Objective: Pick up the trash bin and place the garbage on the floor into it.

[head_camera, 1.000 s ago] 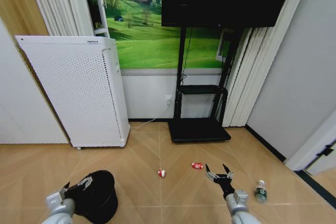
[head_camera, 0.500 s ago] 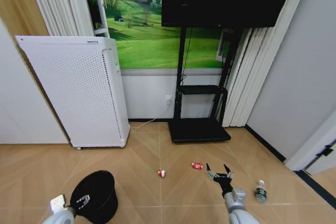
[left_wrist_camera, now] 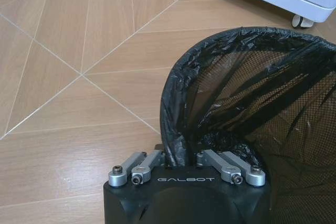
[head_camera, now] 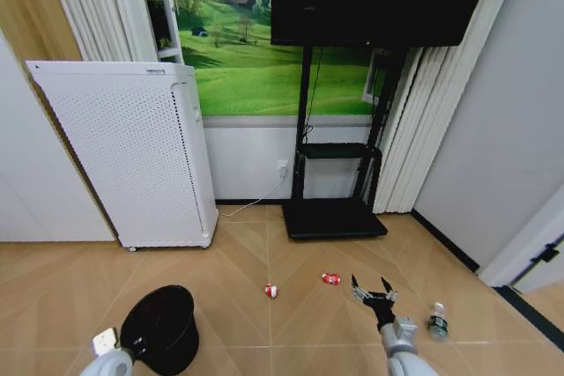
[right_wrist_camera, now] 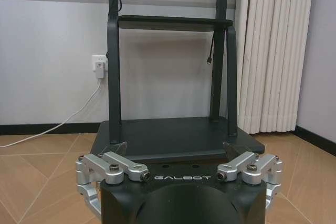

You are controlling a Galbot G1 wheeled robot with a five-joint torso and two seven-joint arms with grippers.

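Right now your left gripper (left_wrist_camera: 184, 156) has its fingers closed on the rim of the trash bin (head_camera: 161, 328), pinching the black liner and mesh wall between them. The bin sits low on the floor at your left, in front of the white appliance (head_camera: 123, 147). Keep that pinch firm and lift straight, so the rim does not twist out and the bin hangs level. The garbage lies ahead: two red-and-white wrappers (head_camera: 270, 290) near the middle of the floor and a clear bottle (head_camera: 437, 320) to your right. Your right gripper (head_camera: 374, 291) hovers low over the floor between the nearer wrapper and the bottle, fingers spread wide and holding nothing, pointing towards the TV stand (right_wrist_camera: 173, 135).
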